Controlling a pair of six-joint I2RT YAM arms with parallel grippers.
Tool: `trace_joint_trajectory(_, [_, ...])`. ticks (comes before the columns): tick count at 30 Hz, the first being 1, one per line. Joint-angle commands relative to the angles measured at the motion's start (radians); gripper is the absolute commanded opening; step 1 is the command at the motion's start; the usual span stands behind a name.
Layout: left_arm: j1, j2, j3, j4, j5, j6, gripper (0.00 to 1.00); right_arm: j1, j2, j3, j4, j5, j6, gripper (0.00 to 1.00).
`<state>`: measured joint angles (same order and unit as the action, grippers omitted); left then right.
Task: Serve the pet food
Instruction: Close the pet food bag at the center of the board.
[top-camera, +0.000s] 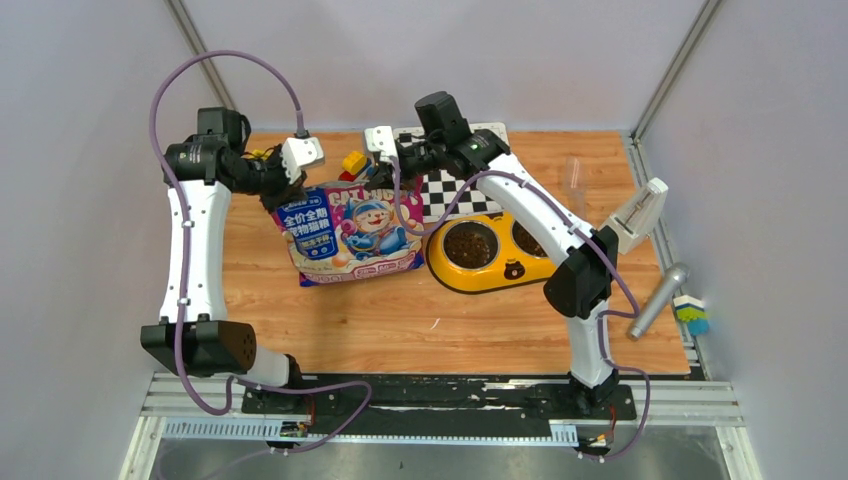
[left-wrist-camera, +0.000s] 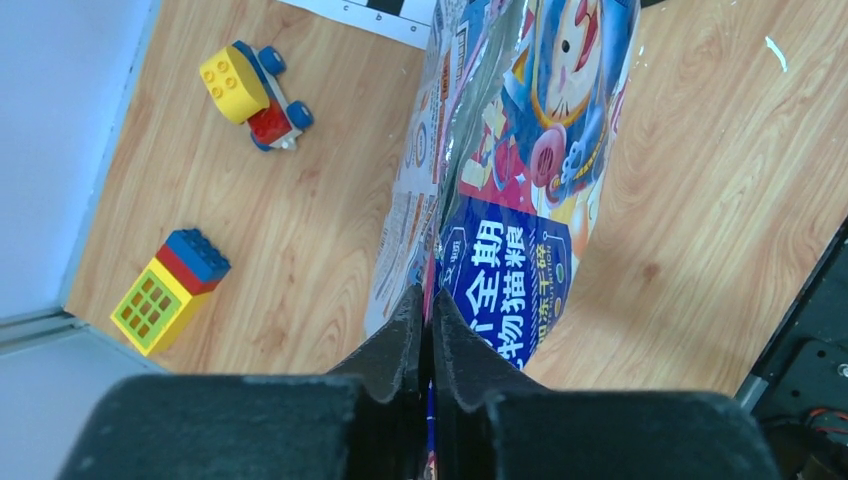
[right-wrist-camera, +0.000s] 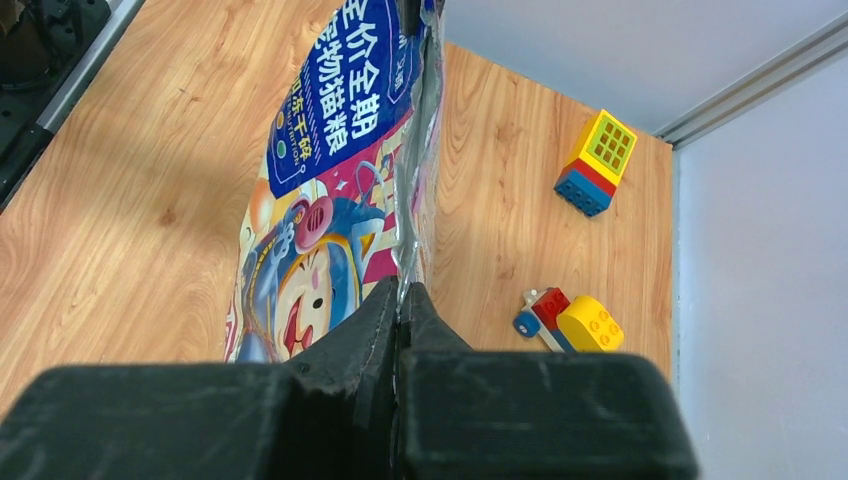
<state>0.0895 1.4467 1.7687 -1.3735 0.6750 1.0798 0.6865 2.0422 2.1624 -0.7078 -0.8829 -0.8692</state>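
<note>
Your left end effector (left-wrist-camera: 428, 300) and right end effector (right-wrist-camera: 400, 292) are each pinched shut on the cat food bag (top-camera: 350, 235) at its top seam. This probably keeps the mouth up, unspilled, near the yellow bowl (top-camera: 452, 276).

Cat food bag (top-camera: 350, 232) left of table (top-camera: 400, 320) centre. Double bowl (top-camera: 455, 275) just right of it, pet food (top-camera: 470, 243) in its left cup. Checkered mat (top-camera: 450, 195) behind the bowl; toy blocks (top-camera: 354, 162) behind the bag, near the rear edge
</note>
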Motion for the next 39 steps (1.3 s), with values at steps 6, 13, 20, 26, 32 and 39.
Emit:
trace_joint_trajectory(6, [0.006,-0.008,0.049,-0.034,0.106,-0.005,0.44,-0.043,-0.021,0.053,-0.027,0.002,0.020,0.00])
trace_joint_trajectory(13, [-0.043,-0.003,0.011,0.022,0.128,-0.049,0.47,-0.040,-0.008,0.075,-0.019,0.000,0.040,0.00])
trace_joint_trajectory(20, [-0.078,0.032,0.010,0.067,0.126,-0.086,0.34,-0.039,-0.009,0.067,-0.019,-0.005,0.044,0.00])
trace_joint_trajectory(26, [-0.078,0.040,-0.001,0.082,0.117,-0.094,0.02,-0.038,-0.008,0.067,-0.018,-0.013,0.045,0.00])
trace_joint_trajectory(32, [-0.078,-0.002,-0.045,0.182,0.102,-0.150,0.00,-0.039,-0.002,0.072,-0.018,-0.023,0.058,0.00])
trace_joint_trajectory(39, [-0.113,-0.017,-0.020,0.185,0.160,-0.168,0.54,-0.039,0.013,0.095,-0.009,-0.067,0.170,0.00])
